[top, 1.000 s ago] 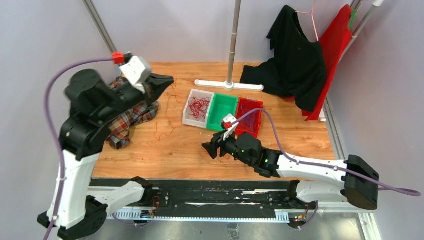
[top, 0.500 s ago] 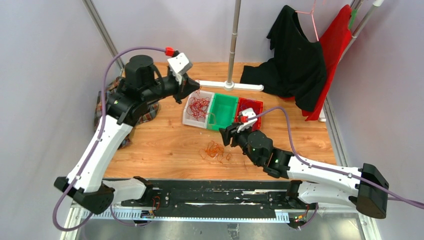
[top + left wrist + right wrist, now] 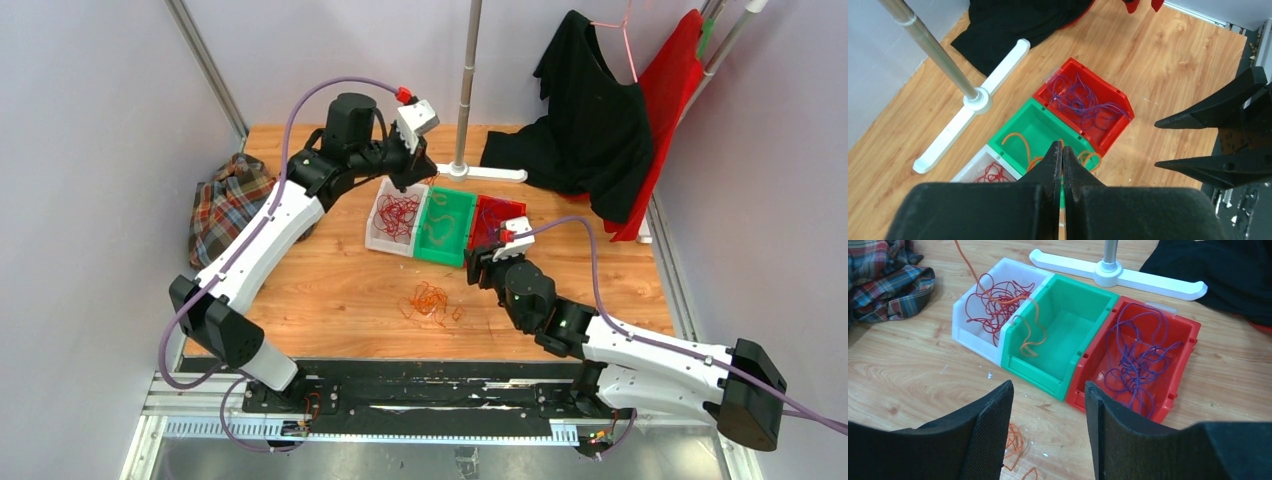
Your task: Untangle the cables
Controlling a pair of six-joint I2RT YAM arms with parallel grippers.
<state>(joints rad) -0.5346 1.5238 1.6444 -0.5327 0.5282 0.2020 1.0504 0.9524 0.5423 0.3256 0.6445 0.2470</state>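
I see an orange-brown wooden tabletop (image 3: 330, 290), visible grain, satin sheen. 3 small moulded plastic bins, semi-gloss: milky white one (image 3: 975, 345), green one (image 3: 1038, 375), red one (image 3: 1180, 365). Thin red, orange and purple cables (image 3: 995, 305) look smooth-jacketed. Crumpled plaid cloth (image 3: 883, 280) and hanging black garment (image 3: 590, 130): soft matt fabric. Upright grey pole (image 3: 929, 45) is brushed metal, its flat white foot (image 3: 1153, 284) plastic. Right gripper (image 3: 1048, 390) pads (image 3: 990, 435) matt black, finely textured; left gripper (image 3: 1062, 147) fingers (image 3: 1050, 165) smooth matt black.

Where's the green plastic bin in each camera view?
Top external: green plastic bin at centre, middle of three bins.
Left wrist: lower centre.
Right wrist: upper centre.
Shared landmark: white stand base.
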